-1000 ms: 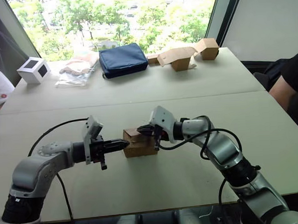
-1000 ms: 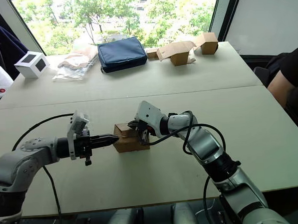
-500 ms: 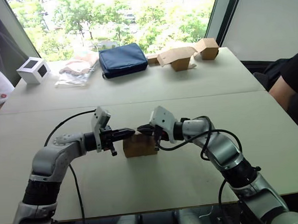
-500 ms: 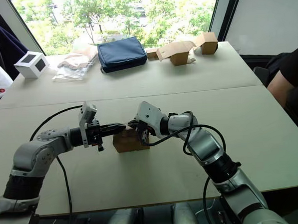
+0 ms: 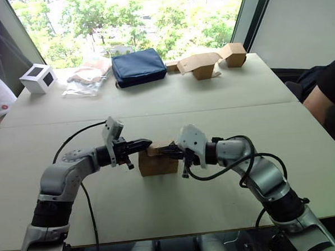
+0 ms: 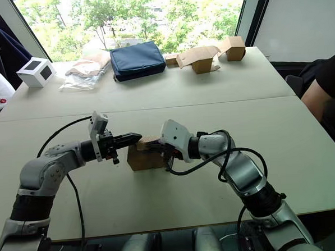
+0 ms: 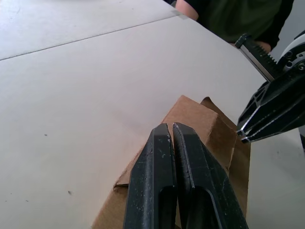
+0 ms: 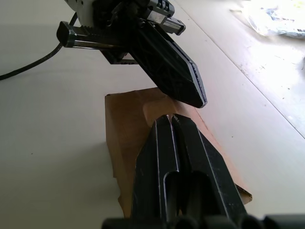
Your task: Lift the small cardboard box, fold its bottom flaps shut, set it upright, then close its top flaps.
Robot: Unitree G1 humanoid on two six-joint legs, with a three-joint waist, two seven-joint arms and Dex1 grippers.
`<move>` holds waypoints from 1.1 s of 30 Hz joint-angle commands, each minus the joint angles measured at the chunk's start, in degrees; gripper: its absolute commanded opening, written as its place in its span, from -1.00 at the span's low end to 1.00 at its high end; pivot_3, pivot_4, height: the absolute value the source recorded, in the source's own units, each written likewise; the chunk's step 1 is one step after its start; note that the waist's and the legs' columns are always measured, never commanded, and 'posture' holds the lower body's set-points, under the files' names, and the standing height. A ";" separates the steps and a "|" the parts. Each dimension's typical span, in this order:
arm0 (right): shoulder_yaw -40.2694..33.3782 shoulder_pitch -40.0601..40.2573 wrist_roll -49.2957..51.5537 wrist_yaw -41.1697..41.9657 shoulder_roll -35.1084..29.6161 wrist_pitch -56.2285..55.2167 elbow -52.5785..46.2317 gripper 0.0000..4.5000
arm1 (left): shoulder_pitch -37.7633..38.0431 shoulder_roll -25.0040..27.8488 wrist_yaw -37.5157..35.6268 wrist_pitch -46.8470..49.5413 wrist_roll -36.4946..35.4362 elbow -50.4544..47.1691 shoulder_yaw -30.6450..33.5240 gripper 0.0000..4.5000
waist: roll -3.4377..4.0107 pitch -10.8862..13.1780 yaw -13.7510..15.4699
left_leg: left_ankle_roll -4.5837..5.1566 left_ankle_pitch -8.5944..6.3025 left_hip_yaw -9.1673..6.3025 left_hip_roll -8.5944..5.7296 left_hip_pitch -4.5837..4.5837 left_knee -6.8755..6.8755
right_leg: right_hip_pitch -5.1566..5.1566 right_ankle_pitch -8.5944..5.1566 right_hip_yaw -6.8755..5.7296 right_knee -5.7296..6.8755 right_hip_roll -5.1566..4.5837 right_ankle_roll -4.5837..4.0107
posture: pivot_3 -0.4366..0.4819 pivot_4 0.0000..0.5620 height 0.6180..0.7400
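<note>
While the small plain brown cardboard box (image 5: 157, 161) sat on the pale table (image 5: 171, 91), the right gripper (image 5: 168, 151) had slid across its top, and the left gripper (image 5: 147, 142) stayed at about the same height; both were pinched shut, empty.

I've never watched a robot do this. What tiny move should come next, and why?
Probably press down with both shut claws: the left claw and right claw meet over the small box, which stands on the table with its top flaps not yet flat.
</note>
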 commanded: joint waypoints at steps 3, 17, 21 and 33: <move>1.51 -0.26 -0.36 0.24 0.23 -1.50 -0.91 -1.00 | -0.56 0.08 0.39 0.21 -0.89 -0.97 1.54 -0.95 | 0.00 0.00 -0.03 | -0.01 0.01 0.00 0.00 0.00 0.01 | 0.00 0.00 0.00 0.00 0.00 0.00 | -0.05 -0.47 1.00; -1.81 -0.95 6.56 1.26 2.95 1.07 -2.87 -1.00 | 0.73 -0.15 1.41 -0.09 -0.07 -1.52 0.40 -0.95 | 0.00 0.00 0.01 | -0.12 0.07 0.00 0.00 0.00 0.01 | 0.00 0.00 0.00 0.00 -0.01 0.00 | -0.05 -0.47 1.00; 0.51 -1.08 3.37 -0.20 2.14 0.44 -1.67 -1.00 | 0.62 -0.48 1.78 -0.12 -0.02 -1.31 0.39 -0.95 | -0.04 -0.02 0.06 | -0.10 0.06 0.00 0.00 0.00 0.02 | 0.01 0.00 0.00 0.00 -0.02 0.00 | -0.05 -0.47 1.00; 3.57 -2.58 -3.44 -1.41 1.51 -3.33 4.35 -1.00 | 0.50 -1.36 2.26 0.29 -0.43 -1.04 0.61 -0.95 | -0.04 -0.02 0.01 | -0.16 0.09 0.00 -0.01 0.00 0.01 | 0.00 0.00 0.00 0.01 0.00 0.00 | -0.05 -0.47 1.00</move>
